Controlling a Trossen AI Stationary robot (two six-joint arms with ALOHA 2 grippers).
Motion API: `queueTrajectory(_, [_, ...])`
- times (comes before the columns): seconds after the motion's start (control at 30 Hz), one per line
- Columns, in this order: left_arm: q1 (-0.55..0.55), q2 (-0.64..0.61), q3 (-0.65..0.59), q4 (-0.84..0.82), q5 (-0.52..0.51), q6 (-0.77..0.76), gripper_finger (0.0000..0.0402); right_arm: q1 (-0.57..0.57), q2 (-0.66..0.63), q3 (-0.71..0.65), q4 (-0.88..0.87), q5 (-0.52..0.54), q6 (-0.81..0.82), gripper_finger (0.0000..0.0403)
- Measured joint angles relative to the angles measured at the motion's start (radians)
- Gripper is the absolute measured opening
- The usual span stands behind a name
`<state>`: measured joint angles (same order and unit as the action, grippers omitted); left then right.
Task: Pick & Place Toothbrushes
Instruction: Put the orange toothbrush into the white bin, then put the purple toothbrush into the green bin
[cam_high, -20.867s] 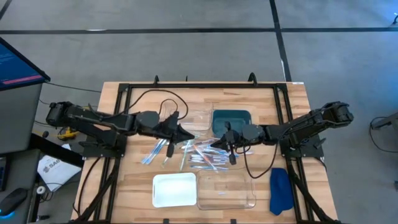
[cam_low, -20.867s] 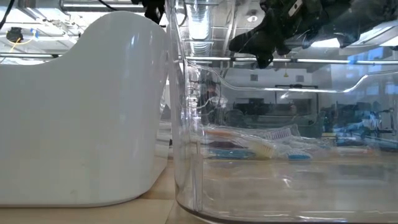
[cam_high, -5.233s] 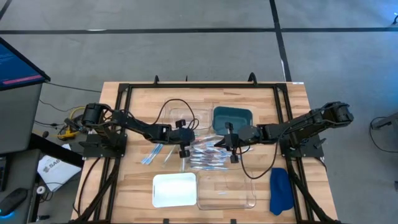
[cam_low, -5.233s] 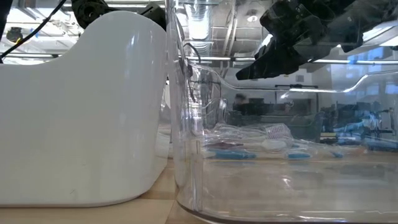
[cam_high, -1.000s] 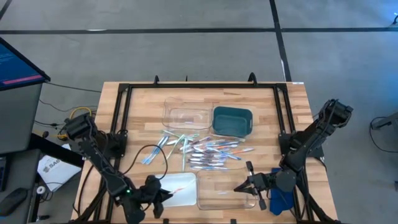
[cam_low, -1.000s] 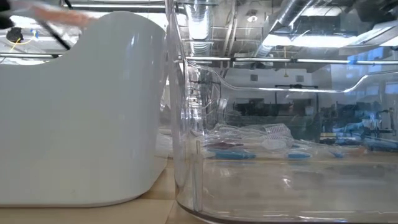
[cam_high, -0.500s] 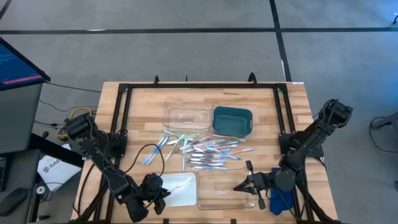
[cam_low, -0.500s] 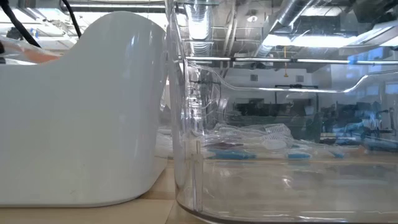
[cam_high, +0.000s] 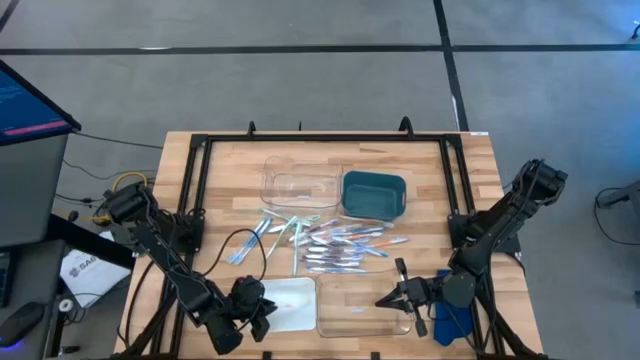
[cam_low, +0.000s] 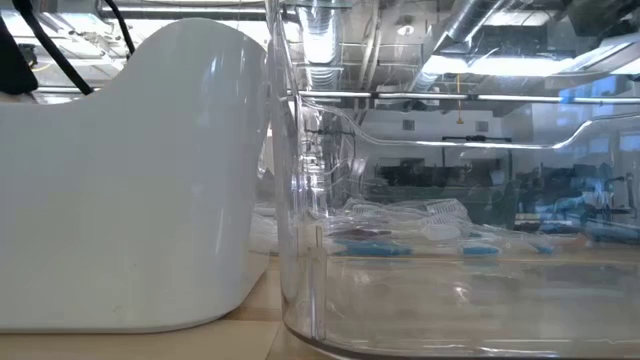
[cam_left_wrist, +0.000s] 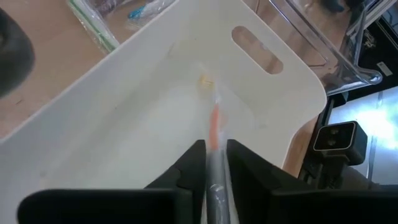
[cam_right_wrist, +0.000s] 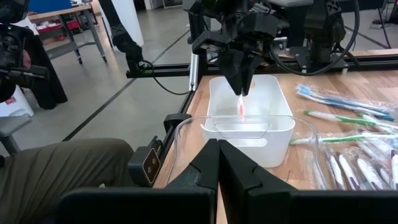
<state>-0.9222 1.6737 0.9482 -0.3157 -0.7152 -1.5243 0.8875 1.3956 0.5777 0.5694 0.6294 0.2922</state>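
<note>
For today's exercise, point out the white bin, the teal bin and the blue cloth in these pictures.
white bin (cam_high: 296, 305): high view, bare floor of the bin.
teal bin (cam_high: 373, 193): high view, inside bottom of the bin.
blue cloth (cam_high: 458, 322): high view, visible edge beside the right arm.

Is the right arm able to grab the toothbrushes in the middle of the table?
Probably yes. The right gripper, shut, hangs above the clear tray; the toothbrushes lie just beyond, with nothing between.
</note>
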Motion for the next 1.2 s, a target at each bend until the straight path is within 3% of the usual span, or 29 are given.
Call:
queueTrajectory(0.37, [0.003, 0.000, 0.000, 0.000, -0.017, 0.001, 0.0097, 0.000, 0.000, 0.000, 0.000, 0.000, -0.003, 0.0000])
queueTrajectory(0.63, [0.006, -0.001, 0.000, 0.003, -0.196, 0.087, 0.0104, -0.011, 0.000, 0.000, 0.000, 0.000, -0.003, 0.0000])
queueTrajectory(0.9, [0.064, -0.003, -0.001, 0.016, -0.394, 0.306, 0.0104, -0.082, 0.000, 0.000, 0.018, 0.000, -0.105, 0.0000])
queueTrajectory(1.2, [0.249, -0.151, -0.001, 0.036, -0.446, 0.711, 0.0104, -0.314, -0.002, -0.001, 0.134, 0.002, -0.299, 0.0000])
